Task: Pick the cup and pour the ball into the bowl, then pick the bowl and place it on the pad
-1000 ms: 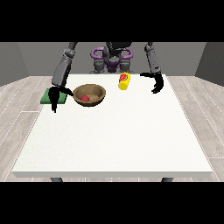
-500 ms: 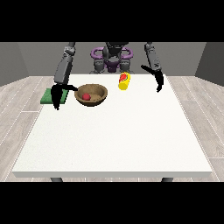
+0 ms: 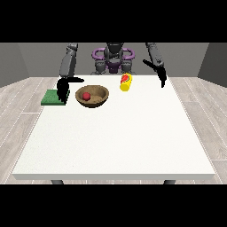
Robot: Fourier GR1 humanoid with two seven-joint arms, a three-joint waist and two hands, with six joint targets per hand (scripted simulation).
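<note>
Already poured: ball [image 3: 86, 95] sits in bowl [image 3: 92, 95]; cup [image 3: 126, 82] lies emptied
Hand at the view's left [image 3: 64, 88]: beside bowl, near pad [image 3: 54, 98], holds nothing; fingers unclear
Hand at the view's right [image 3: 160, 74]: raised, holds nothing

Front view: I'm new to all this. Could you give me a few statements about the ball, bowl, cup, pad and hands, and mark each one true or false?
1. The red ball lies inside the bowl. True.
2. The cup is held by a hand. False: it lies on the table, and neither hand touches it.
3. The bowl sits on the green pad. False: it rests on the table beside the pad.
4. The hand at the view's left hangs between pad and bowl. True.
5. The hand at the view's right holds the bowl. False: it is up by the table's far right edge, holding nothing.
</note>
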